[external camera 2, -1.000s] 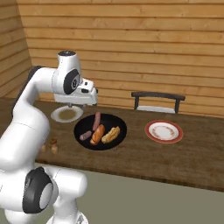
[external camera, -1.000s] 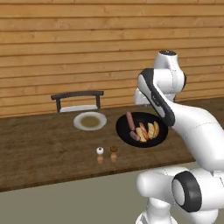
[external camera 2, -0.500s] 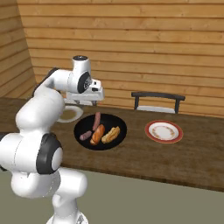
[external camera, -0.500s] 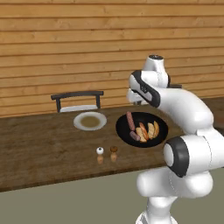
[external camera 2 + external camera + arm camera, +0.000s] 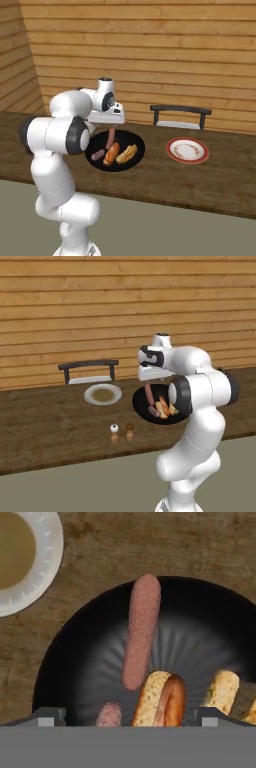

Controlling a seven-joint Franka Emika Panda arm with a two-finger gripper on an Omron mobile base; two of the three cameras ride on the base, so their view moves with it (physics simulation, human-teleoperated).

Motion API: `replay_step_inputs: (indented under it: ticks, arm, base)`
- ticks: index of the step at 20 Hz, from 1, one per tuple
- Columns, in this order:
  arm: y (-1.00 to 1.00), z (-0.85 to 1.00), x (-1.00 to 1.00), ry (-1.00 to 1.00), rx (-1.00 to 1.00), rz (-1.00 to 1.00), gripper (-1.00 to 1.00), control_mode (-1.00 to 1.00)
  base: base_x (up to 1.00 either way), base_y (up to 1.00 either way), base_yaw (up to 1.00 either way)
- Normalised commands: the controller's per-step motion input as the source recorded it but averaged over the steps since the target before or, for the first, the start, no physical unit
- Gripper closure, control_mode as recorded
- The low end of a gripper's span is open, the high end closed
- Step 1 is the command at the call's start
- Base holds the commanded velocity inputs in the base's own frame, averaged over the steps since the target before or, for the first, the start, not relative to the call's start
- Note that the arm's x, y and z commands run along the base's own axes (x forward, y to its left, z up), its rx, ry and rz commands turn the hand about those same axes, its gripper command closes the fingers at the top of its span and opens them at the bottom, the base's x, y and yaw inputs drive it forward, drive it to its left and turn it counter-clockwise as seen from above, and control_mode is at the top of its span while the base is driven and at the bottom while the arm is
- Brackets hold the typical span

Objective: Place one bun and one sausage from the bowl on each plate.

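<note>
Here, largest first.
Counter [image 5: 220, 180]: wooden, carrying everything below.
Bowl [image 5: 200, 627]: black, holding two sausages and two buns.
Plates: grey-white plate [image 5: 102, 394] left of bowl; reddish plate [image 5: 187, 150] right of it.
Gripper [image 5: 127, 716]: spread wide above bowl, holding nothing.

The worktop [image 5: 165, 542] is dark brown wood with a rough, matt grain. The bowl [image 5: 210, 632] is black with a faint sheen and fine radial ridges. The long sausage [image 5: 141, 629] has smooth, dull pinkish skin; the bun [image 5: 152, 699] beside it looks toasted and speckled. The pale plate [image 5: 47, 557] is glossy white with a scalloped rim. The wall [image 5: 75, 311] is planked, warm-toned wood.
</note>
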Motion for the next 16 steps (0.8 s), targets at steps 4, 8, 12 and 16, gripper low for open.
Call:
replay_step_inputs:
  ticks: [4, 8, 12, 16]
  arm:
    - [0.00, -0.64, 0.56, 0.00, 0.00, 0.00, -1.00, -1.00]
    - [0.00, -0.31, 0.60, 0.00, 0.00, 0.00, -1.00, -1.00]
    - [0.00, -0.40, 0.19, 0.00, 0.00, 0.00, -1.00, -1.00]
    - [0.00, -0.52, 0.00, 0.04, 0.00, 0.00, -1.00, -1.00]
  base:
    - [0.00, 0.00, 0.00]
    - [0.00, 0.00, 0.00]
    - [0.00, 0.00, 0.00]
    - [0.00, 0.00, 0.00]
